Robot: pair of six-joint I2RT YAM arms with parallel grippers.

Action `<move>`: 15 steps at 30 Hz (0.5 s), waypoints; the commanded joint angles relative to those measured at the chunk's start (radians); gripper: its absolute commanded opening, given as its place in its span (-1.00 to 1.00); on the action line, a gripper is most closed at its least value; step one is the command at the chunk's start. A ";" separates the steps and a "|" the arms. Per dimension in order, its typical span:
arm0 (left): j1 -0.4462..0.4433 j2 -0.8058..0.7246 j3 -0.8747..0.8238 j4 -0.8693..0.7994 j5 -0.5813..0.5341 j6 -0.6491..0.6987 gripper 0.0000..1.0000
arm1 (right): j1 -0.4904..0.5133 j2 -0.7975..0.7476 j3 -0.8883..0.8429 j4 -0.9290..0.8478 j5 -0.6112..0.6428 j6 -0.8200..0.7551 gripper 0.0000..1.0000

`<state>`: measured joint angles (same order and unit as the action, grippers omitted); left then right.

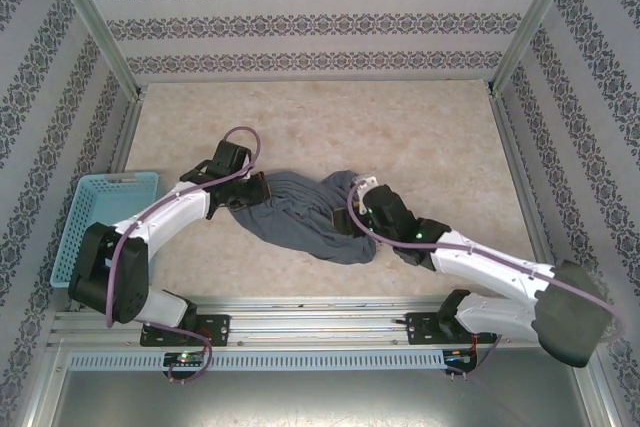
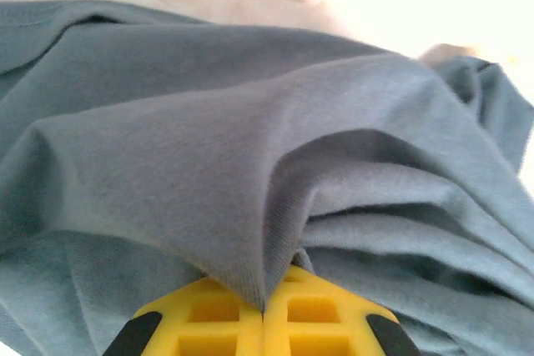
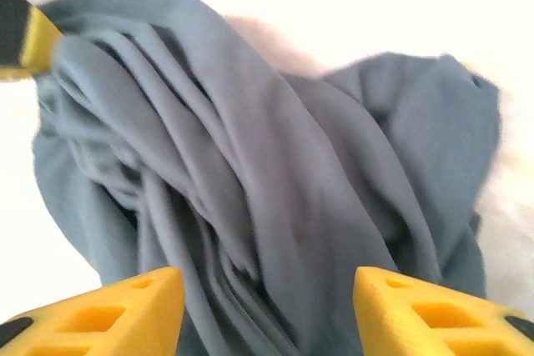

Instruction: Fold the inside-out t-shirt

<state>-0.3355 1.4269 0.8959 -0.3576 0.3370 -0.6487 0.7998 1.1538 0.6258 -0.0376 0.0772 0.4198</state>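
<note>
Left pincer (image 2: 263,310) is clamped tight on a fold of the dark grey t-shirt (image 2: 250,164), and the cloth tents up right off its tips. Right pincer (image 3: 267,310) is spread wide and gripping nothing, with bunched shirt lying between and ahead of its fingers. The shirt sits crumpled between the two pincers on a beige marbled worktop (image 1: 400,127). Left of the left pincer, at the worktop's edge, there's a light-blue basket (image 1: 100,212). Patterned wallpaper walls (image 1: 300,17) box it all in.
</note>
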 commanded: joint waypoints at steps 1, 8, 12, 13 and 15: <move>-0.016 -0.049 0.007 0.053 0.021 -0.003 -1.00 | -0.010 0.122 0.081 -0.018 -0.056 -0.040 0.19; -0.023 -0.065 0.031 0.022 0.034 0.015 -1.00 | -0.015 0.356 0.227 0.004 -0.053 -0.043 -0.11; -0.022 -0.096 0.085 -0.058 -0.027 0.060 -1.00 | -0.019 0.298 0.249 -0.047 0.024 -0.075 -0.91; -0.023 -0.104 0.108 -0.084 -0.056 0.079 -1.00 | -0.019 0.256 0.247 -0.070 0.028 -0.086 -1.00; -0.021 -0.123 0.168 -0.138 -0.122 0.120 -1.00 | -0.020 0.136 0.253 -0.139 0.028 -0.113 -1.00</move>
<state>-0.3477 1.3613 0.9714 -0.4156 0.3054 -0.6044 0.7872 1.4406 0.8371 -0.1024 0.0643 0.3553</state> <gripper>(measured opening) 0.047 0.061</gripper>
